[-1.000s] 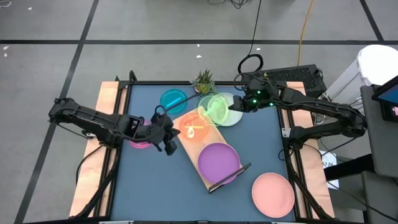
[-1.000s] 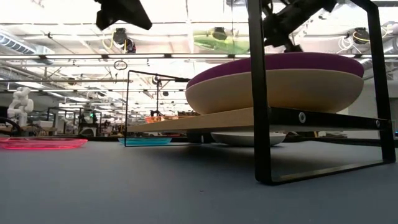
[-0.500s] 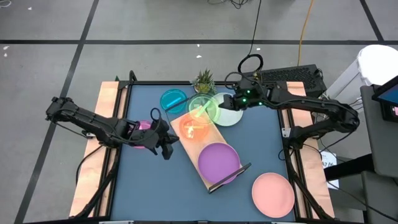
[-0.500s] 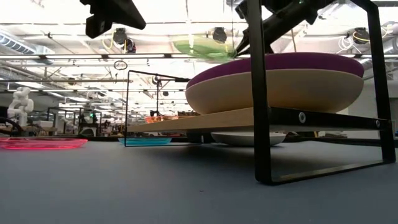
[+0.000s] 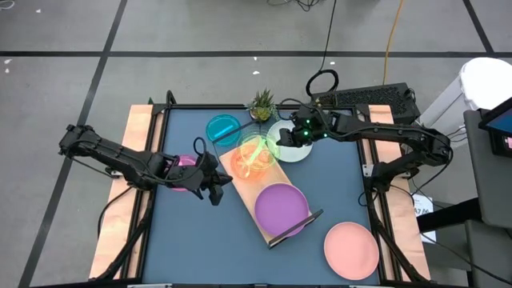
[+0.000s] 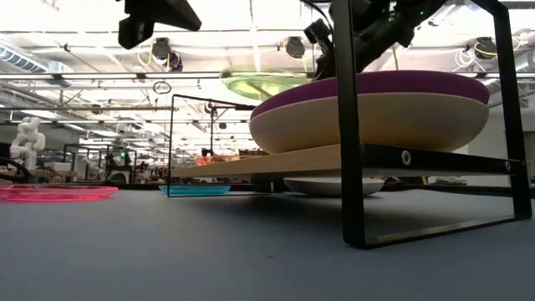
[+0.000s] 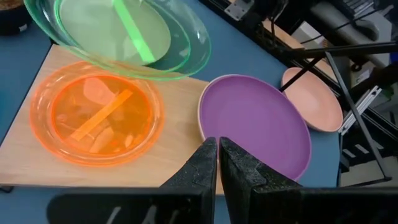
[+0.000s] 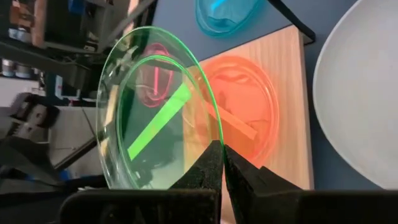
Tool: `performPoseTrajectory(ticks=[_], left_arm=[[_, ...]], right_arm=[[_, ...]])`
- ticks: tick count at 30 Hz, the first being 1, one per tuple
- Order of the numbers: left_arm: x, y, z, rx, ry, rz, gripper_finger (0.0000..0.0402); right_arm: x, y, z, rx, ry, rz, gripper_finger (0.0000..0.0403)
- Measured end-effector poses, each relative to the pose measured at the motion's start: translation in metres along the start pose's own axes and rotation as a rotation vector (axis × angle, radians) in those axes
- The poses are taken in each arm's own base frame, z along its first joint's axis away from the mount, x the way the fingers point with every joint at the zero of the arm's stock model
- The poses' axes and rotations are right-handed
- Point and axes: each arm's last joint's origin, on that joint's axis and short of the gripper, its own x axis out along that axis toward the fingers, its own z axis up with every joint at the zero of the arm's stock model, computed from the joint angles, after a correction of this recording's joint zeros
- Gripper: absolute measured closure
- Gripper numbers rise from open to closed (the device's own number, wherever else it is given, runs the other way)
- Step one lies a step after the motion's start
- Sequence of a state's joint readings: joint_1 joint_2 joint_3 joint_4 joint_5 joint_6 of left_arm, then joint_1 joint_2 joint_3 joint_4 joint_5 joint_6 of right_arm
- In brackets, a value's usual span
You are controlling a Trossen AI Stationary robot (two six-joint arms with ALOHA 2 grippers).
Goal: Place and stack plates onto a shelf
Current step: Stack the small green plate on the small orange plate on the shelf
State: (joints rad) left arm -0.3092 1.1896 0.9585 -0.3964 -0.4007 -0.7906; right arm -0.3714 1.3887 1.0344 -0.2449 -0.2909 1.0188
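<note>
Right fingers [image 8: 219,163] pinching green plate [image 5: 258,149], blue tabletop [image 5: 200,240], workshop behind

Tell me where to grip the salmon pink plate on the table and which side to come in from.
Grip the salmon pink plate by its rim, probably on the edge toward the right gripper, coming from above. It lies flat on the blue tabletop, alone near the corner beyond the shelf end, so only the thin raised edge offers a hold. The right gripper is currently shut on the green plate.
</note>
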Motion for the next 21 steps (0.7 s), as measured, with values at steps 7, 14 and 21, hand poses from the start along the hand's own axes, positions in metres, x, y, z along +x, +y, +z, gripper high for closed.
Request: performPoseTrajectory(ticks=[7,14,21], left_arm=[[0.000,0.001,-0.001,0.013,0.005,0.006,0.0378],[0.000,0.003,-0.003,0.018,0.026,0.027,0.0378],[0.000,0.003,-0.003,0.010,0.027,0.026,0.0378]], right_arm=[[0.019,-0.005,-0.001,-0.010,0.026,-0.021,0.0403],[0.042,-0.009,-0.004,-0.019,0.047,-0.028,0.0403],[0.066,-0.017,-0.004,-0.022,0.044,-0.032,0.0403]])
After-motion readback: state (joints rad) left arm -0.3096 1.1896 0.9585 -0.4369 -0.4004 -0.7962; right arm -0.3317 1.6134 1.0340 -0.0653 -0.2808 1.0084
